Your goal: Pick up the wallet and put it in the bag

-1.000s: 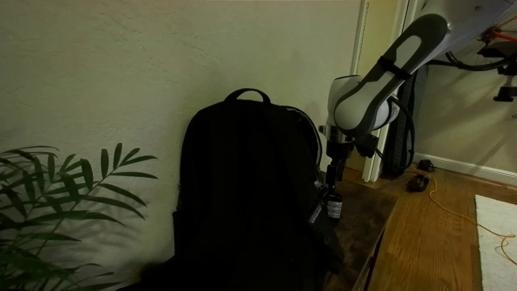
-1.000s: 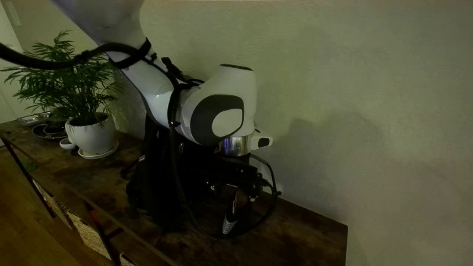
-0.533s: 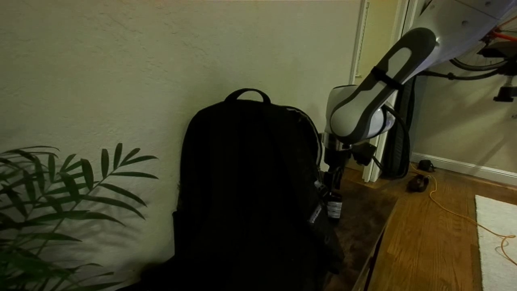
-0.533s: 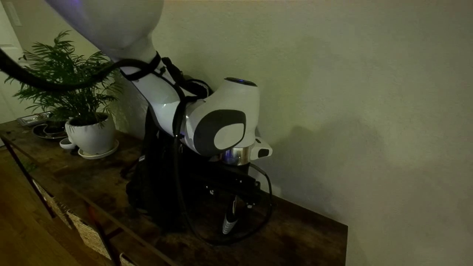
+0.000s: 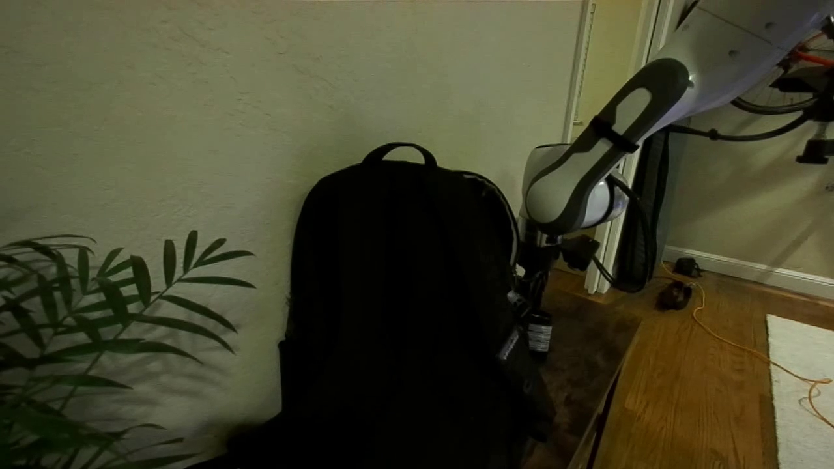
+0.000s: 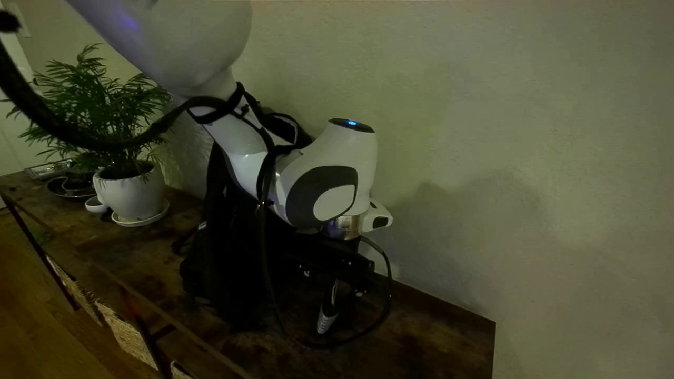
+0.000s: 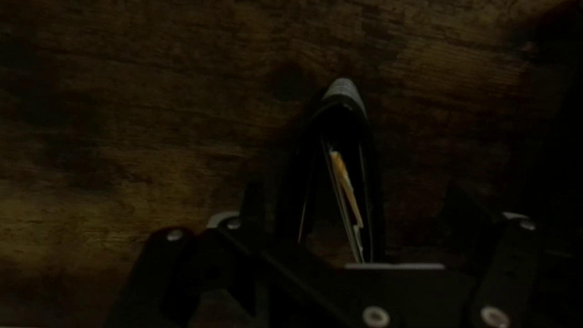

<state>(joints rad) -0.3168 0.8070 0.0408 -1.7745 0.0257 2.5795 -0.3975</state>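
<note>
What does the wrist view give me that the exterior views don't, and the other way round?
Only the wrist view: an orange strip inside the wallet, and the tool plainly open, its fingers to either side of the wallet in that picture.

Only the exterior views: the plant, the arm and the floor, plus a sure look at the bag; the wrist view's right edge is too dark to tell.

Shared: the wallet with its pale patch, the wooden top under it, and parts of the tool.
</note>
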